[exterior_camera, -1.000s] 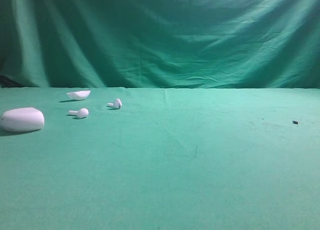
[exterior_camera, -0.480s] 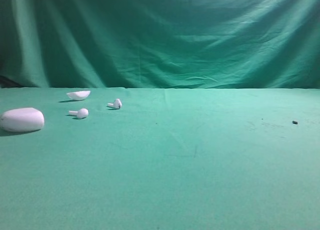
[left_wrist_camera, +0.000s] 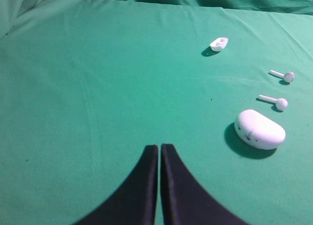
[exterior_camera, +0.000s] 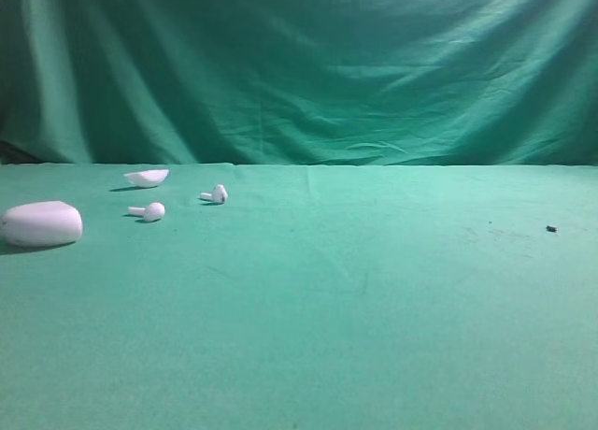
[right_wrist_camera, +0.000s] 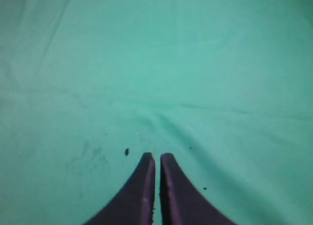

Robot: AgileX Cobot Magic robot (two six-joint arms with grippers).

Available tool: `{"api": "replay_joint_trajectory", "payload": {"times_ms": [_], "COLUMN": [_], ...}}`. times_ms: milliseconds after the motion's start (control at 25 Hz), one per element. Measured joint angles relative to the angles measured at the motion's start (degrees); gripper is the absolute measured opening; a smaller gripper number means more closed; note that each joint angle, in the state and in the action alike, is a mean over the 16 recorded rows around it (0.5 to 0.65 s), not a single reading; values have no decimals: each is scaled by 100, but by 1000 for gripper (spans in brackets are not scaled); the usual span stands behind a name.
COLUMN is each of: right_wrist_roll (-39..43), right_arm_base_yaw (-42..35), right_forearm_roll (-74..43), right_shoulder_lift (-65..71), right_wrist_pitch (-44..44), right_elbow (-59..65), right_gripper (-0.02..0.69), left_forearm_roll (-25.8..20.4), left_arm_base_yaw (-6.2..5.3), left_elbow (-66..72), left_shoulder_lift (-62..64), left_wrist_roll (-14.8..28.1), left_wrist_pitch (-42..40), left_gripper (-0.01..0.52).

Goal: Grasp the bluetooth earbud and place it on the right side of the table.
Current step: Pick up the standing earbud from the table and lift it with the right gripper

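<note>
On green cloth table [exterior_camera: 374, 336], glossy earbud [exterior_camera: 149, 210] — perhaps round-headed, both grippers [left_wrist_camera: 159, 149] [right_wrist_camera: 157, 159] clenched, empty.

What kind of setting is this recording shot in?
Probably a staged lab or studio tabletop, not a home. One green cloth covers the table and hangs as a backdrop. The only props are two earbuds, a white case and a shell.

Glossy plastic earbud [exterior_camera: 150, 210], matt cloth table [exterior_camera: 374, 308]

place: staged lab-like setup | evidence: table [exterior_camera: 374, 336] in green cloth — matching draped backdrop [exterior_camera: 308, 65]
</note>
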Motion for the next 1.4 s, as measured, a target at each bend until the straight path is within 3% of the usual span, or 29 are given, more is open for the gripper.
{"api": "replay_joint_trajectory", "payload": {"times_ms": [360, 680, 1280, 1400], "right_wrist_roll": [-513, -584, -511, -474], "right_arm_base_yaw": [1378, 2020, 2532, 2543], "right_forearm_roll": [33, 49, 44, 19], "right_shoulder_lift": [2746, 4700, 7224, 7502], "right_wrist_pitch": [1272, 1502, 1481, 1482], "right_elbow": [-2474, -4326, -6698, -6936], "right_gripper": [0, 20, 376, 416], "left_forearm_roll": [0, 0, 0, 0], "left_arm_base_yaw": [0, 0, 0, 0], "left_elbow": [0, 0, 0, 0], "left_shoulder_lift": [0, 0, 0, 0], "left_wrist_roll": [0, 0, 0, 0], "left_wrist_pitch": [0, 0, 0, 0], "left_gripper": [0, 0, 0, 0]}}
